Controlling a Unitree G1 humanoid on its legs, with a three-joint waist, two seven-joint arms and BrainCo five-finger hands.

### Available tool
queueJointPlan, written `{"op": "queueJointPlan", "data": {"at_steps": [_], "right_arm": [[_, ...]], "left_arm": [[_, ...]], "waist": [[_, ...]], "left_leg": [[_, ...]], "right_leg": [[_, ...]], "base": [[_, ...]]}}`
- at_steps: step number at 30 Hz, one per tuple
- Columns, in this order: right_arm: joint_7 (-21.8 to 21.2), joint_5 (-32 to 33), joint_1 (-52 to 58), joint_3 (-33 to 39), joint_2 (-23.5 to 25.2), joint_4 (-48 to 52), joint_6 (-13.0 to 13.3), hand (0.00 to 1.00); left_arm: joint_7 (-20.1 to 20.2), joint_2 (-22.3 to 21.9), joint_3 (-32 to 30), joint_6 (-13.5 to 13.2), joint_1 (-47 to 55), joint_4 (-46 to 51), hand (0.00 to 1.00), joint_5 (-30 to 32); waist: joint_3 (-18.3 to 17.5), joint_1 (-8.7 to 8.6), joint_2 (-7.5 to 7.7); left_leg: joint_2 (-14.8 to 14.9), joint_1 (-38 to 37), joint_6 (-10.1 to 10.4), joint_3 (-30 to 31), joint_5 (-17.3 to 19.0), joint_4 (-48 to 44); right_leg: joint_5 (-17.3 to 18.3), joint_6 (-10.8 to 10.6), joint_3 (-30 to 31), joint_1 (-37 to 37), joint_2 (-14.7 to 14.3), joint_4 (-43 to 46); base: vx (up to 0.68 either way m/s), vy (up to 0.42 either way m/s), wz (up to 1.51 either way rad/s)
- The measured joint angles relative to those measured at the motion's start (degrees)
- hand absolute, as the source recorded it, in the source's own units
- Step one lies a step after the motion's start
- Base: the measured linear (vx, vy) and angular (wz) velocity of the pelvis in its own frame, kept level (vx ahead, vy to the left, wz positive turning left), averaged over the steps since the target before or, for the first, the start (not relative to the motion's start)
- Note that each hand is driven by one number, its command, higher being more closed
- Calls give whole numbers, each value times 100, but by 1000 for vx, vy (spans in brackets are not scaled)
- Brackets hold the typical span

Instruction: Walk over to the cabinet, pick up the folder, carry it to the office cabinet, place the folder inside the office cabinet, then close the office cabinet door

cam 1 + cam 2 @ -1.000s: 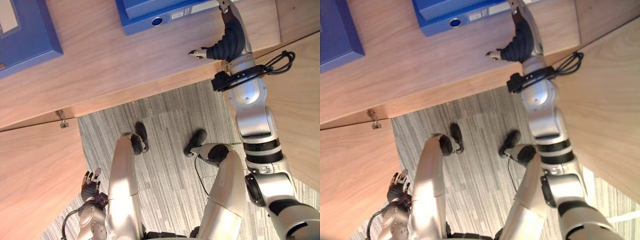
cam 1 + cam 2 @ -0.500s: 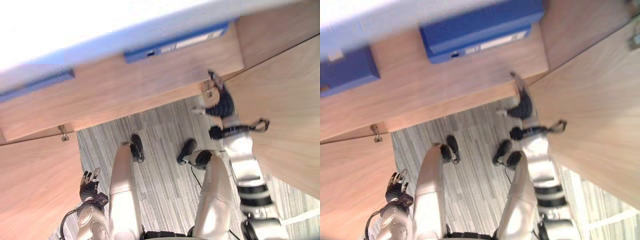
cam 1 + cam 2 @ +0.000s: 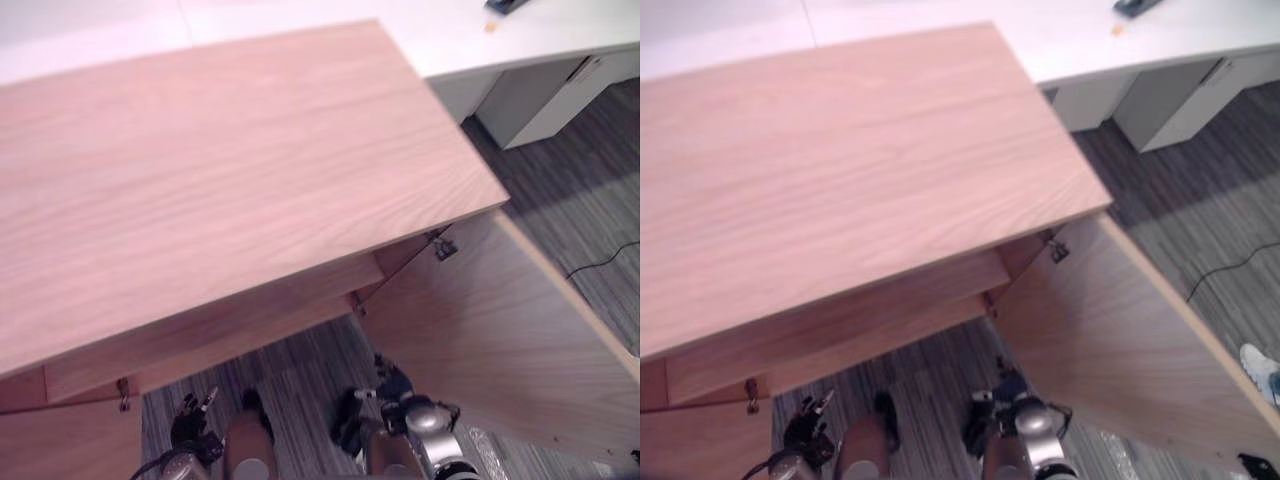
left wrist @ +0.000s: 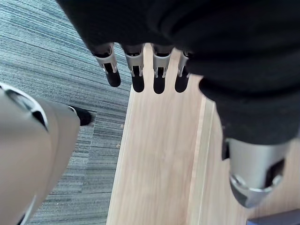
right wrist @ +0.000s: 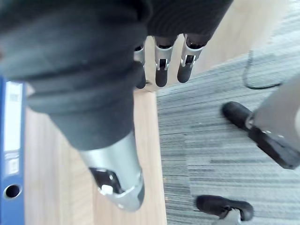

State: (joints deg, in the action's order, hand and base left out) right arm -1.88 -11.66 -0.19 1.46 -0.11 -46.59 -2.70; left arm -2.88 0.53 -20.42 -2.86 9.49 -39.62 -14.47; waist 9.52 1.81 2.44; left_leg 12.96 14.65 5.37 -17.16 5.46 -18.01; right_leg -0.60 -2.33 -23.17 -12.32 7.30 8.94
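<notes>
Floor: grey striped carpet in front of the office cabinet, running on past its right side.
Left side: left hand low in front of the office cabinet, near its open left door; fingers straight, slightly spread, holding nothing; judged in motion, being raised.
Right side: right hand low in front of the office cabinet, near the inner face of its open right door; fingers straight and relaxed, empty; judged well placed for swinging that door shut.
Doors: both swung wide from the office cabinet, presumably for clear reach to the inside; small metal hinge at the right door's upper corner.
Task object: blue folder lying flat on the wooden shelf inside the office cabinet, spine facing outward, apart from both hands; judged already put away, spine out for easy reading and grabbing.
Writing: white label strips along the folder's spine, print too small to make out; round finger hole near one end of the spine.
Top: pale wood-grain panel of the office cabinet, hiding most of the inside from above.
Beyond: white desk behind the office cabinet, with a small dark object on it, too small to identify; pale pedestal unit under the desk.
Remaining, by judgement: only the door closing.
</notes>
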Motion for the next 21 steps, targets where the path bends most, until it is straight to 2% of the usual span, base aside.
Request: {"op": "queueJointPlan", "data": {"at_steps": [1, 3, 8, 11, 16, 21], "right_arm": [[25, 184, 1, 388, 49, -531, 23, 0], [98, 394, 59, 899, 56, -1030, 34, 0], [423, 1088, 433, 2277, 100, -1321, 100, 0], [491, 1295, 622, 2864, 178, -1316, 142, 0], [502, 1406, 673, 3462, 317, -1318, 140, 0], [504, 1520, 670, 3545, 340, -1310, 156, 0]], "left_arm": [[-1, -17, -11, -2, -37, -245, 0, 159], [-3, -77, -15, -2, -48, -538, 0, 341], [-9, -372, -198, -17, -67, -1027, 0, 355], [6, -435, -282, -7, -69, -1182, 0, 281], [12, -436, -342, -2, 14, -1282, 0, -181], [16, -433, -449, 5, 92, -1373, 0, -442]], "waist": [[-129, -2, -7], [-274, -40, -41], [-780, -89, -267], [-948, -99, -347], [-1047, -108, -376], [-1023, -99, -397]], "left_leg": [[-55, -290, 37, -104, -151, 389], [-136, -707, 89, -210, -342, 878], [-197, -1436, 184, -417, -563, 1598], [-219, -1640, 206, -446, -604, 1772], [-215, -1785, 231, -481, -654, 1929], [-153, -1878, 263, -554, -613, 1874]], "right_leg": [[-156, -2, 10, 252, -77, -386], [-252, -16, 42, 548, -140, -696], [-267, -39, 136, 996, -257, -976], [-276, -51, 143, 1169, -286, -1092], [-339, -31, 152, 1358, -366, -1318], [-348, -5, 262, 1426, -454, -1366]], "base": [[161, -61, -13], [98, -57, -15], [55, -33, -12], [13, -9, -2], [0, 0, 0], [10, -15, -8]]}}
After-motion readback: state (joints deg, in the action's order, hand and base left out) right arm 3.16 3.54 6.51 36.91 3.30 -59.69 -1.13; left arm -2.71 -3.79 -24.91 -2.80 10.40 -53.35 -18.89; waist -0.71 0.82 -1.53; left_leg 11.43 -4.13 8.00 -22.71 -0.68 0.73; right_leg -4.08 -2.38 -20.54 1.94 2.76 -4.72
